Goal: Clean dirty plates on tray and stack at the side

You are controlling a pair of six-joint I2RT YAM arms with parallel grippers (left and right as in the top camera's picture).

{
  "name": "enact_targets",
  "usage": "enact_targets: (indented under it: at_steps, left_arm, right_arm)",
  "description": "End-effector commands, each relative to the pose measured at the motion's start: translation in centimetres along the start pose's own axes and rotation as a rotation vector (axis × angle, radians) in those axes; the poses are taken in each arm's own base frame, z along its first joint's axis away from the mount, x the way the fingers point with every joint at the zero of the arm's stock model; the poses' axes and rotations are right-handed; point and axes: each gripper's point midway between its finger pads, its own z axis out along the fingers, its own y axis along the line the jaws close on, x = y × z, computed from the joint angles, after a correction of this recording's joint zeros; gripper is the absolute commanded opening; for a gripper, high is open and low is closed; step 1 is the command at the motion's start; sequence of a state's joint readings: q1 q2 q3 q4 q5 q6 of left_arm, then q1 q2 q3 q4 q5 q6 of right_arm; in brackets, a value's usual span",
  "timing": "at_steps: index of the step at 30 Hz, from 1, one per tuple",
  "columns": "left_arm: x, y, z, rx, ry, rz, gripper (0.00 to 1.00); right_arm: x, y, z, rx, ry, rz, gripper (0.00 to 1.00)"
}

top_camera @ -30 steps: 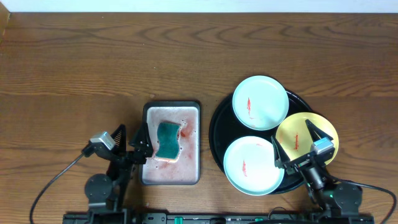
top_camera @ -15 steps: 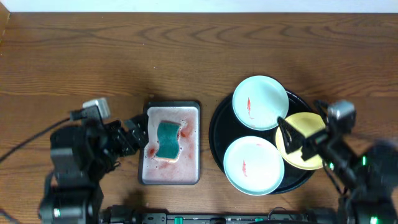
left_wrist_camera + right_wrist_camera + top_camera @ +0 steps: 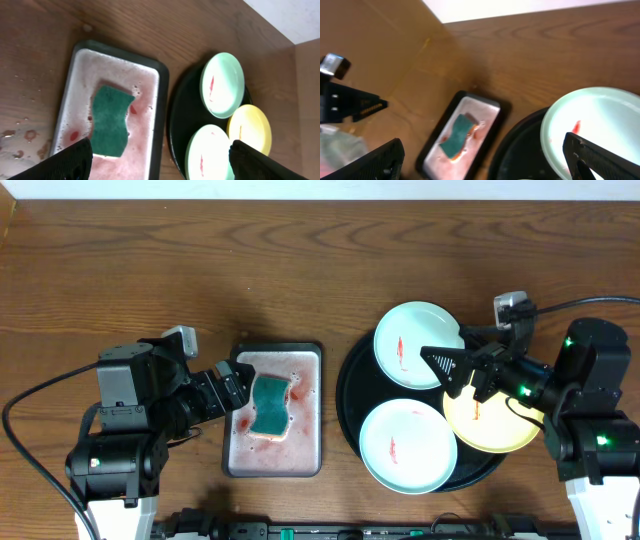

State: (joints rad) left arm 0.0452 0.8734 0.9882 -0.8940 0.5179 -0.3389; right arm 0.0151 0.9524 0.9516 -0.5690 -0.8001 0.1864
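From above, the yellow plate [image 3: 497, 428] sits at 4 o'clock on the tray [image 3: 350, 395]. The right wrist view misses it. Left gripper [image 3: 235, 383] and right gripper [image 3: 441, 372] spread wide, empty.

A green sponge [image 3: 270, 405] lies in the grey pan [image 3: 300, 443] on the wooden table [image 3: 150, 280].

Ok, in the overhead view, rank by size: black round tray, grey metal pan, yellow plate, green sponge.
1. large round glossy black tray
2. rectangular grey metal pan
3. small round yellow plate, partly hidden
4. green sponge
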Motion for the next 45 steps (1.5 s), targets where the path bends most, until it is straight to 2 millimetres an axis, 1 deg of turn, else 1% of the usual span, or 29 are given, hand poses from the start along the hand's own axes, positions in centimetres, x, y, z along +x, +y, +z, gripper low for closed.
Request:
enact_targets:
  at_steps: [1,2,4,6,9,11,14,15,17,19,20,21,23,26,31,34,36,37,38,40,42,45]
  left_arm:
    - [-0.3,-1.1,-0.7,0.045,-0.008,-0.003,0.88]
    - [-0.2,-1.2,-0.7,0.05,-0.005,-0.003,0.88]
    - [-0.2,-1.2,-0.6,0.048,-0.004,-0.001,0.86]
    - [0.6,-1.3,-0.3,0.045,0.031,0.047,0.83]
    - [2.2,0.3,0.9,-0.082,0.103,0.087,0.82]
    - [3.1,1.4,1.9,-0.178,0.147,0.135,0.81]
    - [4.5,2.1,4.0,-0.287,0.22,0.219,0.79]
    - [5.1,2.5,5.2,-0.348,0.251,0.247,0.78]
    - [5.6,2.8,7.0,-0.412,0.277,0.277,0.77]
    - [6.0,3.0,8.8,-0.452,0.305,0.317,0.72]
    - [6.1,3.6,9.5,-0.5,0.308,0.298,0.65]
    - [6.1,4.5,10.0,-0.561,0.302,0.242,0.63]
    - [6.5,5.8,11.0,-0.618,0.321,0.168,0.59]
    - [6.8,6.8,12.6,-0.627,0.369,0.126,0.57]
    - [8.7,5.8,16.2,-0.427,0.537,0.144,0.57]
    - [9.8,7.6,17.1,-0.492,0.59,0.144,0.54]
    - [10.8,8.7,17.8,-0.524,0.635,0.135,0.47]
    - [11.2,9.2,18.1,-0.537,0.655,0.131,0.42]
    - [11.6,9.6,18.5,-0.546,0.669,0.128,0.32]
    - [11.8,9.9,18.9,-0.552,0.678,0.125,0.08]
    - [11.5,9.7,19.0,-0.545,0.665,0.125,0.08]
    - [9.7,8.2,18.3,-0.517,0.618,0.13,0.08]
  right_arm:
    - [-0.2,1.8,-0.3,-0.085,0.016,0.047,0.99]
    - [0.0,1.7,-0.3,-0.083,0.021,0.03,0.99]
    - [0.7,0.9,-0.3,-0.037,0.042,0.035,0.99]
    - [1.9,-1.0,-0.3,0.078,0.075,0.076,0.99]
    - [4.0,-3.2,-0.4,0.236,0.143,0.106,0.99]
    - [5.1,-3.5,-0.3,0.288,0.186,0.1,0.98]
    - [6.1,-3.0,0.1,0.301,0.228,0.067,0.96]
    - [6.4,-2.3,0.5,0.284,0.241,0.049,0.94]
    - [6.6,-1.7,0.8,0.266,0.25,0.034,0.92]
    - [6.7,-1.4,0.9,0.257,0.256,0.032,0.89]
    - [6.8,-1.3,1.0,0.256,0.257,0.04,0.88]
    - [6.8,-1.3,0.9,0.258,0.256,0.055,0.88]
    - [6.9,-1.3,0.9,0.262,0.256,0.081,0.87]
    - [7.0,-1.3,0.9,0.265,0.258,0.1,0.86]
    - [6.9,-1.3,0.9,0.265,0.256,0.099,0.88]
    - [6.8,-1.3,0.9,0.263,0.25,0.096,0.88]
    - [6.8,-1.3,0.9,0.263,0.25,0.095,0.88]
    - [6.8,-1.3,0.9,0.263,0.25,0.095,0.88]
    - [6.8,-1.3,0.9,0.263,0.25,0.096,0.88]
    - [6.8,-1.3,0.9,0.263,0.25,0.095,0.88]
    - [6.8,-1.3,0.9,0.263,0.25,0.095,0.88]
    - [6.5,-1.3,1.0,0.261,0.241,0.09,0.88]
